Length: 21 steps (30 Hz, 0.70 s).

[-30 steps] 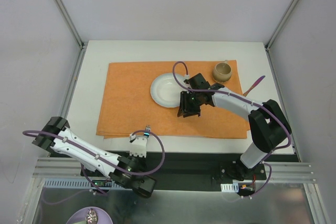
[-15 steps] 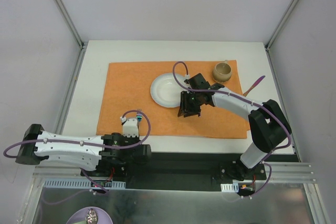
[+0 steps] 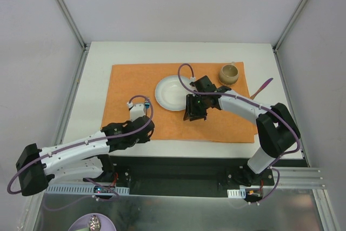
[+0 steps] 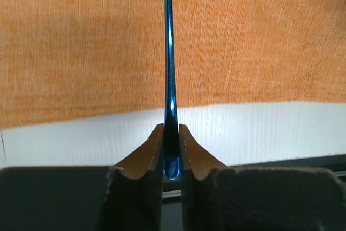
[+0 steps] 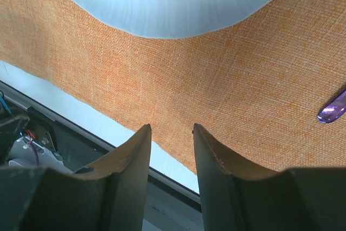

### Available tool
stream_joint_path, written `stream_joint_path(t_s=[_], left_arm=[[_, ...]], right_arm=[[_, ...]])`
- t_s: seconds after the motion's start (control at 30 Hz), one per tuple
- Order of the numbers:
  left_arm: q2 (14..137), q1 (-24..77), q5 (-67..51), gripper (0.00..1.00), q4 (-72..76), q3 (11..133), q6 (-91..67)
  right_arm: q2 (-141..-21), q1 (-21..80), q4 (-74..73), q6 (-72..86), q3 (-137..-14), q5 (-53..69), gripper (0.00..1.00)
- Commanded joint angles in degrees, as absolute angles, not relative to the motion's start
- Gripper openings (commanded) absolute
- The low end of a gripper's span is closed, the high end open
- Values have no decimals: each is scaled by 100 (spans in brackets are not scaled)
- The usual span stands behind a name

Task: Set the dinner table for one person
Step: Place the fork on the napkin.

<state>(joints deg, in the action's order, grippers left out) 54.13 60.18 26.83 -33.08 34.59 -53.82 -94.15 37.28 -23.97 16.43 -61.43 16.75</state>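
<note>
Dinner table (image 3: 97,79): white, rail-edged, lying under both arms and part-laid for one.
On its orange placemat (image 3: 135,87) sit a white plate (image 3: 172,92) and a mug (image 3: 229,73), and a purple utensil (image 3: 264,87) lies at the mat's right edge. The left gripper (image 4: 171,128) is clamped on a thin blue utensil (image 4: 168,52) over the mat's near border. Pinched so close to its end, the utensil could pivot or slip on release. The right gripper (image 5: 171,128) hangs with jaws apart just beside the plate. No writing is legible.
</note>
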Motion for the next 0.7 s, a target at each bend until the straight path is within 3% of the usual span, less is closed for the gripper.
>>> stream_joint_path(t_s=[0.0,0.37,0.67], left_arm=[[5537,5214,1884,0,-2304,3384,-4053],[6855,3623,862,0,-1187,3919,-2848],[7453,2901,370,0,-835,4359,-2338]], right_arm=[[-9114,3735,-2496,1547,-6161,1573,40],[-9035,3727,-2505,1512,-6082,1521,40],[-9009,3692,-2514,1494,-6003,1494,40]])
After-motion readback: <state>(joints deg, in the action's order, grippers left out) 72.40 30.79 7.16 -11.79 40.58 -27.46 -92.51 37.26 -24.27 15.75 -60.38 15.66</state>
